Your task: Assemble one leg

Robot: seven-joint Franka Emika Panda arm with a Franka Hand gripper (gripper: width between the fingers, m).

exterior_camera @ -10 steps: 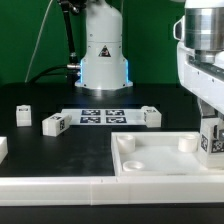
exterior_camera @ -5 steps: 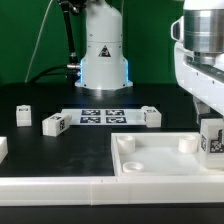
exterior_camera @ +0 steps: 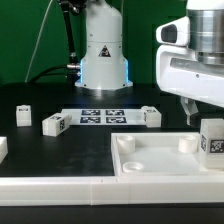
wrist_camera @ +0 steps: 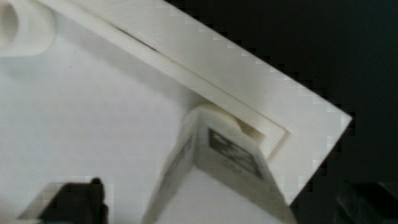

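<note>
- Your gripper [exterior_camera: 196, 112] hovers with its jaws apart, clamped on nothing. The wrist view shows a dark finger [wrist_camera: 71, 200] clear of the part.
- The leg [exterior_camera: 211, 138] stands upright just below the gripper, at a corner of the large white piece [exterior_camera: 150, 165].
- Judged status: the leg is placed. You cannot confirm that it is fully seated, so tightening may remain.
- Three similar blocks [exterior_camera: 54, 124] lie well away from the gripper.

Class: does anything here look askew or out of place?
No: a small white tagged oblong block stands upright in a round corner socket of the large white rimmed square piece. Nothing looks damaged or spilled.
</note>
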